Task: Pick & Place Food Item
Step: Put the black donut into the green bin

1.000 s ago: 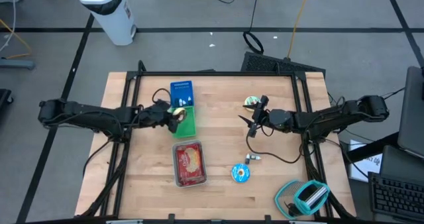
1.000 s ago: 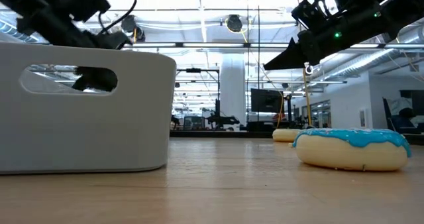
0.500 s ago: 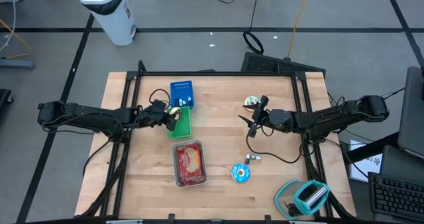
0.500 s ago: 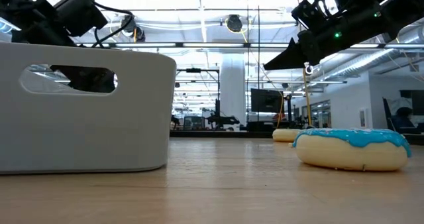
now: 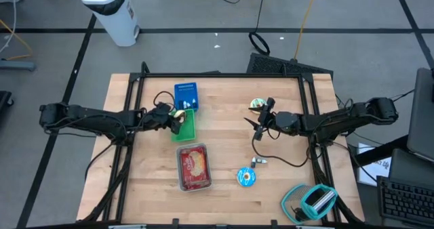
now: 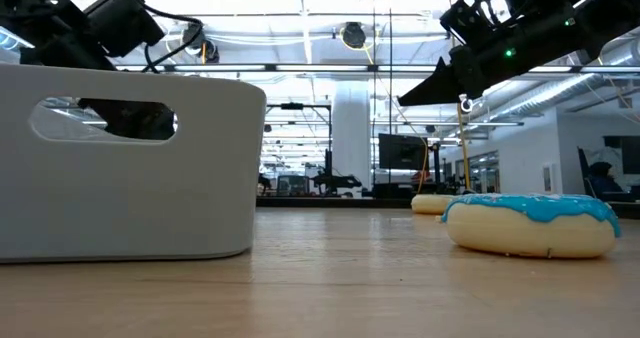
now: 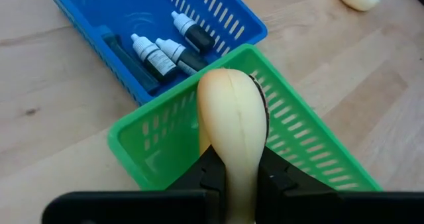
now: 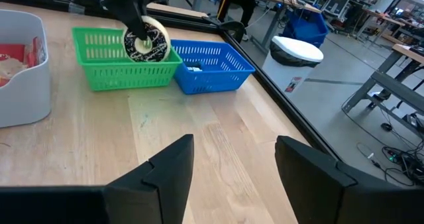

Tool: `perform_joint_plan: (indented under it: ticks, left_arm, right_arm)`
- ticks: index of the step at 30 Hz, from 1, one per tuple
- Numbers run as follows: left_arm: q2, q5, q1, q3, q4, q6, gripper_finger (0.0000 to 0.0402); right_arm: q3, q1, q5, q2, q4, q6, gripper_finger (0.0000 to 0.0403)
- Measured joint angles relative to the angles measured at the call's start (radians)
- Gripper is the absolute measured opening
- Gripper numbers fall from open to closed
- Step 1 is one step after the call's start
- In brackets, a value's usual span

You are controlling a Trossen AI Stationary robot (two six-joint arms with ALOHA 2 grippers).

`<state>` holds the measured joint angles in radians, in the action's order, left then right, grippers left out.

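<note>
- Holding a pale donut (image 7: 232,138) on edge, the left gripper (image 7: 232,177) has its fingers closed on the upper rim, above the far end of the green basket (image 7: 311,158)
- Judging by its look, the donut is a light toy, smooth and a little slippery; a pinch across the thin rim, as now, suits it better than a grip over the wide face
- Being round, it may roll or tip inside the green basket once let go, so a low release seems wise
- Waiting well apart from the green basket, on the far side of the table, the right gripper (image 8: 228,164) has its fingers half open and empty
- Hidden points: the fingertips' contact sits at the top of the donut; from above, the left gripper (image 5: 178,119) covers most of it
- The blue basket (image 7: 132,12) just beside the green basket holds small bottles (image 7: 159,48), their labels unreadable
- Whether the donut touches the green basket's mesh cannot be told
</note>
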<state>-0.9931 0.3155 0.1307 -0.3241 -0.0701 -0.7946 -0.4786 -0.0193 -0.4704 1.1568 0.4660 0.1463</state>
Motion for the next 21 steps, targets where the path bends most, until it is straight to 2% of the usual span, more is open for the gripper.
perform_joint_plan:
  ticks: [11, 21]
  left_arm:
    - [-0.156, -0.009, 0.000, 0.000, 0.238, 0.006, 0.0042]
    - [-0.180, -0.011, 0.000, 0.000, 0.332, -0.005, 0.0042]
  right_arm:
    - [0.000, 0.000, 0.000, 0.000, 0.000, 0.000, 0.0200]
    - [0.000, 0.000, 0.000, 0.000, 0.000, 0.004, 0.0197]
